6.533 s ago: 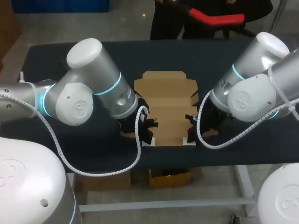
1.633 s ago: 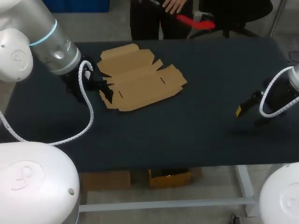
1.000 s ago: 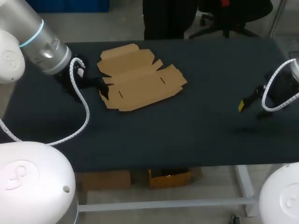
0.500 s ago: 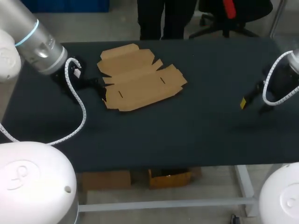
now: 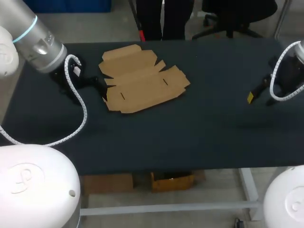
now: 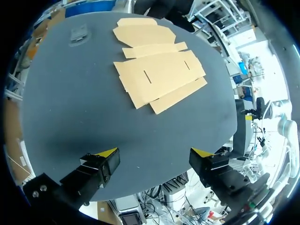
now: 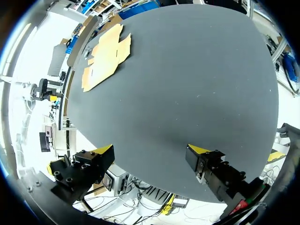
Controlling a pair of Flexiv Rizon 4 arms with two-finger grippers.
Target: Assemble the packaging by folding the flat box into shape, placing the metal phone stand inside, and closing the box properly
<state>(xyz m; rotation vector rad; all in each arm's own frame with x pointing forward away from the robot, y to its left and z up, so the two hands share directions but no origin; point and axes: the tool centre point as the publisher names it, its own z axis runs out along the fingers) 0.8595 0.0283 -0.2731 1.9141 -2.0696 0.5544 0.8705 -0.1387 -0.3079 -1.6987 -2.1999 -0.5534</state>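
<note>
On table (image 5: 199, 137), flat box (image 5: 142, 81), seemingly unfolded.

The right arm (image 5: 289, 71) is cut off by the head view's edge, but both of its fingers (image 5: 250, 98) are seen. A small grey thing (image 6: 78, 33) beyond the flat box (image 6: 157, 70) cannot be identified.

Flat cardboard box (image 6: 157, 70), unfolded, lying on dark table (image 6: 65, 108) ahead of L gripper (image 6: 154, 153); yellow-tipped fingers (image 6: 107, 153) spread wide, nothing betw. them, well apart from box.
</note>
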